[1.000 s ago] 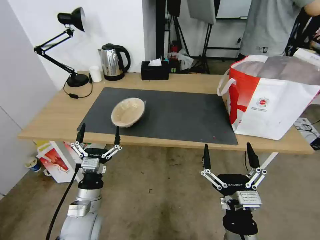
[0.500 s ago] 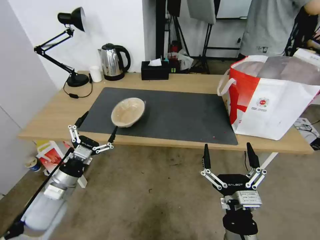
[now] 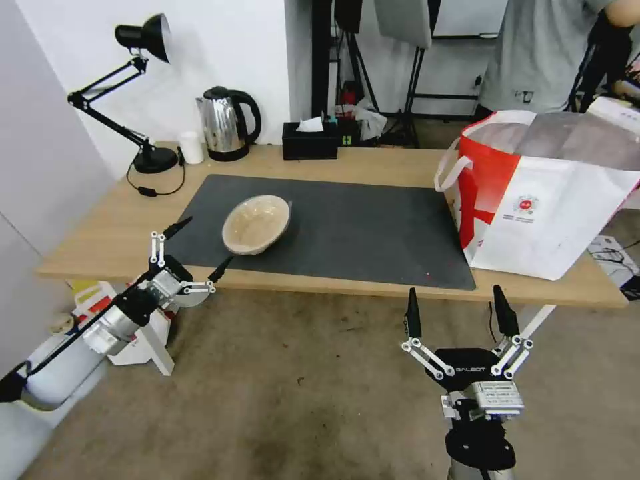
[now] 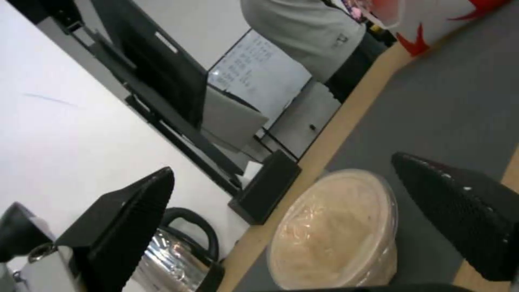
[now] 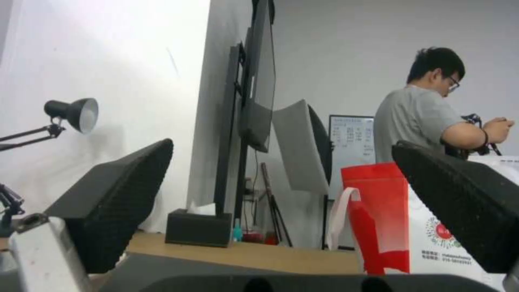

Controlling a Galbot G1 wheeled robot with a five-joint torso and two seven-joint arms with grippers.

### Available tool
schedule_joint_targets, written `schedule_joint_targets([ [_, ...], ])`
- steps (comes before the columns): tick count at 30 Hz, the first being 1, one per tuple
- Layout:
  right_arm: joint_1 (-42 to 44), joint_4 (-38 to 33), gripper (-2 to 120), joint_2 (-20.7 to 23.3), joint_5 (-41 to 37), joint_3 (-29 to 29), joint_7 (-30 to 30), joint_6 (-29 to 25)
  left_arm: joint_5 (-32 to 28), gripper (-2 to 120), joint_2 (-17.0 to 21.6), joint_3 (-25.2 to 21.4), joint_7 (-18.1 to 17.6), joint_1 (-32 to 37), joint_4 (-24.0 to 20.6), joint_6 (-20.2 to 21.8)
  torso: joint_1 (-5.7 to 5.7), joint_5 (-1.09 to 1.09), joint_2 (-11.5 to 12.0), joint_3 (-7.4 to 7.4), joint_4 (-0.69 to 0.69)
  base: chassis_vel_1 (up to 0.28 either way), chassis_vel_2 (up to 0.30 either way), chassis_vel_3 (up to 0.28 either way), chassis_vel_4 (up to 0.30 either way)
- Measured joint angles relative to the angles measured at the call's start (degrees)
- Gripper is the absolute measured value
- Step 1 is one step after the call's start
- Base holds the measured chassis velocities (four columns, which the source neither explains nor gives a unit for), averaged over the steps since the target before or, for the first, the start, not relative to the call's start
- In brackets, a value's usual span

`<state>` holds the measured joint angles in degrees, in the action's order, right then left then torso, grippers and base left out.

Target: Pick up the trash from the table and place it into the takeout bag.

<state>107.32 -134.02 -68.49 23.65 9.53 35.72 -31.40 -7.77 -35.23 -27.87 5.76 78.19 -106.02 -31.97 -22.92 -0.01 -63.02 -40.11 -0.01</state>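
Note:
A shallow tan paper bowl (image 3: 257, 224) of trash lies tilted on the dark grey mat (image 3: 360, 227) of the light-wood table (image 3: 100, 233). My left gripper (image 3: 201, 247) hangs open at the table's front edge, angled toward the bowl. One fingertip is over the mat's near-left corner and the other just below the bowl. In the left wrist view the bowl (image 4: 335, 231) sits ahead, between the two spread fingers (image 4: 124, 227). The white and red takeout bag (image 3: 547, 200) stands open at the table's right end. My right gripper (image 3: 457, 313) stays open below the table edge, left of the bag (image 5: 389, 219).
Along the back of the table stand a black desk lamp (image 3: 143, 93), a small white cup (image 3: 191, 148), a steel kettle (image 3: 227, 123) and a black tissue box (image 3: 310, 141). A person in a grey shirt stands behind the bag. Boxes lie on the floor under the table's left end.
My left arm has swung out to the left and tipped its open gripper up toward the bowl, well above the table top. The right arm, bowl and bag have not moved.

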Motion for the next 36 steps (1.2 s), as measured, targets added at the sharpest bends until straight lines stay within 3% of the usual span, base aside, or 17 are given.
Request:
schedule_joint_targets([
  [15,0.00,0.00,100,0.00,0.00,0.00,0.00,0.00,-2.92,100,4.95,3.76,1.47,-1.44,2.21,0.01,0.00,0.01,0.01,0.00,0.01,0.000,0.000,0.000,0.000],
  [36,0.00,0.00,100,0.00,-0.01,0.00,0.00,0.00,-3.06,100,6.36,5.25,1.80,-2.69,5.95,0.06,0.00,0.00,0.00,0.00,0.01,0.000,0.000,0.000,0.000],
])
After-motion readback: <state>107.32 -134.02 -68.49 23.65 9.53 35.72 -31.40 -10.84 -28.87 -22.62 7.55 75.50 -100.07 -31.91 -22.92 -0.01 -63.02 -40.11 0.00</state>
